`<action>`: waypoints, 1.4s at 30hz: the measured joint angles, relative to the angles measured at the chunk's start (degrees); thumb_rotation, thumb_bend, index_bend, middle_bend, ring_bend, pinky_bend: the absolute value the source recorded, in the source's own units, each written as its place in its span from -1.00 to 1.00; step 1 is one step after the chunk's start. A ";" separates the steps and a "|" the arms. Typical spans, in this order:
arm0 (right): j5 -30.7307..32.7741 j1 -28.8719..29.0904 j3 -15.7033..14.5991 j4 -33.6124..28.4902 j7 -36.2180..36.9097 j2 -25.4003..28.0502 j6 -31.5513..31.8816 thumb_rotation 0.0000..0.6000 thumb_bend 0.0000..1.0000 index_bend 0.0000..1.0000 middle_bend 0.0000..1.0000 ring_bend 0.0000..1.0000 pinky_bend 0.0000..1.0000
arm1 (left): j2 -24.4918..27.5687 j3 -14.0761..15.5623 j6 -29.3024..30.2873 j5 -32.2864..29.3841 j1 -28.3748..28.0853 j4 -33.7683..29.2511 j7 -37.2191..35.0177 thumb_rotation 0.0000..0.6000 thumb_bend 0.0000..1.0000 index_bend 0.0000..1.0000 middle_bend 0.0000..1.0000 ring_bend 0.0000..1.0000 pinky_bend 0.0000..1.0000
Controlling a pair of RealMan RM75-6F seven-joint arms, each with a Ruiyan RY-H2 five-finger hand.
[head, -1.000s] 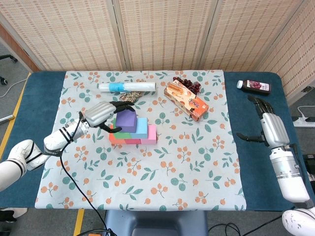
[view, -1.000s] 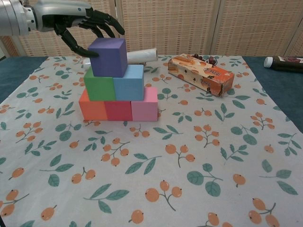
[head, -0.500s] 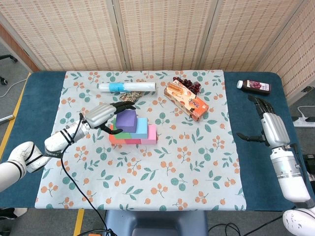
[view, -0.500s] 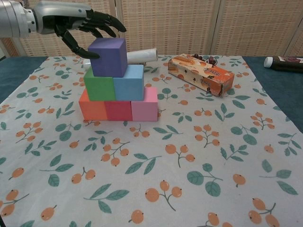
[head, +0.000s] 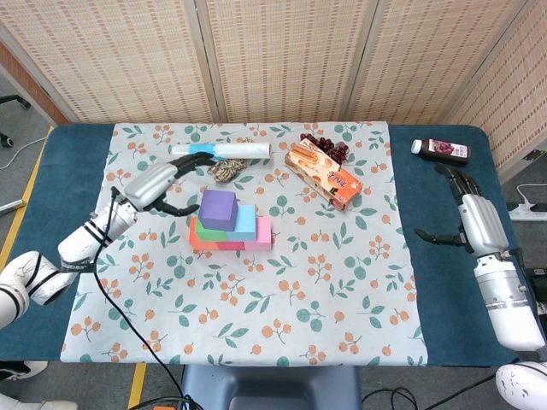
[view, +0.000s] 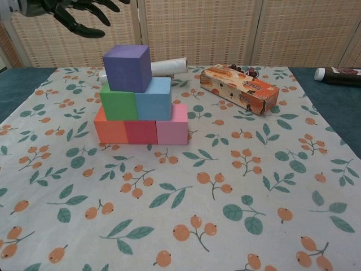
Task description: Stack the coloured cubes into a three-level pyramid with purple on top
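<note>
Cubes are stacked left of the tablecloth's (view: 293, 186) middle: orange cube (view: 110, 129), red cube (view: 140, 131) and pink cube (view: 172, 125) below, green cube (view: 118, 102) and blue cube (view: 154, 99) above, purple cube (view: 128, 68) on top. The left hand (head: 152, 184) is held apart from them, fingers spread, empty. The right hand (head: 473, 219) is seen near the table's right edge, fingers spread.

Purple cube (view: 127, 68) noted over green cube (view: 118, 103) and blue cube (view: 153, 98); orange (view: 110, 130), red (view: 140, 131), pink (view: 172, 126) cubes below. Cloth (view: 237, 186) patterned with orange berries, green leaves.
</note>
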 measured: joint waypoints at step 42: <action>-3.16 0.33 0.42 1.04 5.69 3.78 -1.28 1.00 -1.00 -1.00 -0.83 -1.00 -1.00 | 3.49 -2.72 -15.10 0.48 -3.17 -11.67 13.87 1.00 -0.33 -0.79 -0.95 -0.94 -0.65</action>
